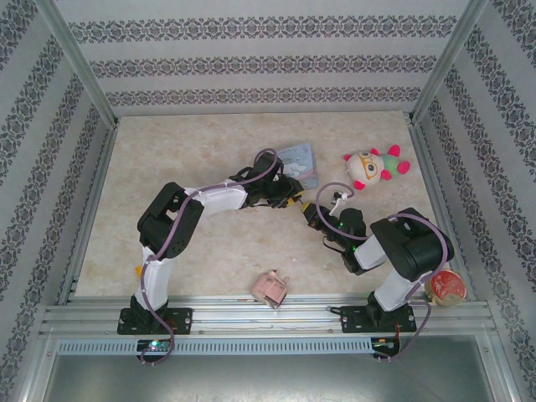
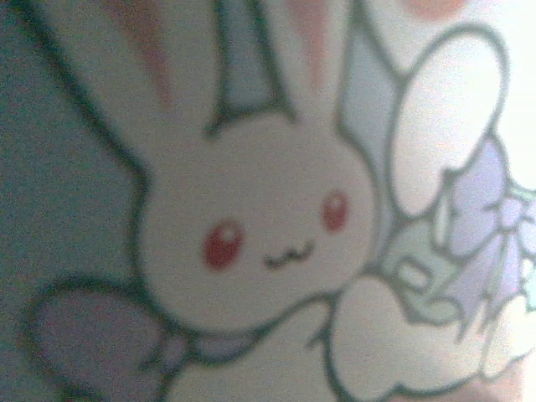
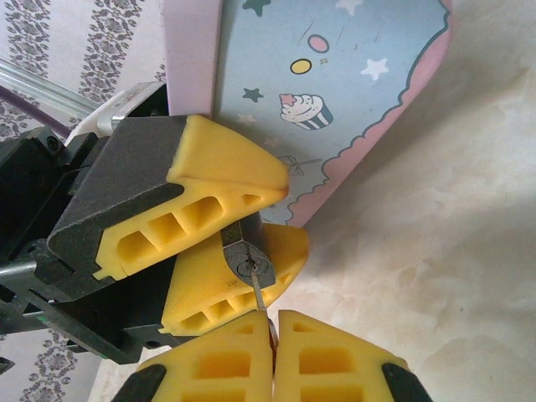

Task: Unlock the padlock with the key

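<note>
Beside the light-blue cartoon tin box [image 3: 352,75], your left gripper [image 3: 289,216] clamps the tiny black padlock [image 3: 239,249]; your right gripper [image 3: 274,322] pinches the thin silvery key [image 3: 260,300], tip at keyhole [image 3: 251,270]. Grasps done; full insertion and turn likely remain.

No lettering, brand or number is legible; the blue tin [image 3: 377,50] carries cartoon drawings.
</note>
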Controlling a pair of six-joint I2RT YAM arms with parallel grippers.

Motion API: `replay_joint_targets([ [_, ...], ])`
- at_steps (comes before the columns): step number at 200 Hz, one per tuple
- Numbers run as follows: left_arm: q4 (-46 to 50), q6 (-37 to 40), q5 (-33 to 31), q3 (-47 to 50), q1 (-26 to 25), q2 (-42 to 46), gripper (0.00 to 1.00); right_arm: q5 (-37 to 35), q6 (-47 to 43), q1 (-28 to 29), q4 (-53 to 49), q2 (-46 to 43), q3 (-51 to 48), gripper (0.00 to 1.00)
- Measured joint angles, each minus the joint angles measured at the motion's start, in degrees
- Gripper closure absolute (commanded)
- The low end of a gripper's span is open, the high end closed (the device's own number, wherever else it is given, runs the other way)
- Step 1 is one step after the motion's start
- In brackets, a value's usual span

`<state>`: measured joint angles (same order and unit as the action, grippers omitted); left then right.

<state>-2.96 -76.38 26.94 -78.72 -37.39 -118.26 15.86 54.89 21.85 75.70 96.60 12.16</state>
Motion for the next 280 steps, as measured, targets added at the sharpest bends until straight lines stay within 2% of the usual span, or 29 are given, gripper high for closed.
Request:
replay_joint_targets([
  [133,0.0,0.02,-0.22,0.0,0.11,0.0,0.8,-0.52,-0.44,0.02,0.44,0.7,0.37,1.0],
  [225,2.91,2.23,-0.81,-1.11,0.66,-0.33,0.8,0.07,-3.56,0.87,-3.1,0.85,2.73,1.0],
  [280,3.89,5.68,-3.23,-2.32,0.61,-1.77,0.7,4.37,2.95,-1.77,0.98,7.19,4.46,1.0],
])
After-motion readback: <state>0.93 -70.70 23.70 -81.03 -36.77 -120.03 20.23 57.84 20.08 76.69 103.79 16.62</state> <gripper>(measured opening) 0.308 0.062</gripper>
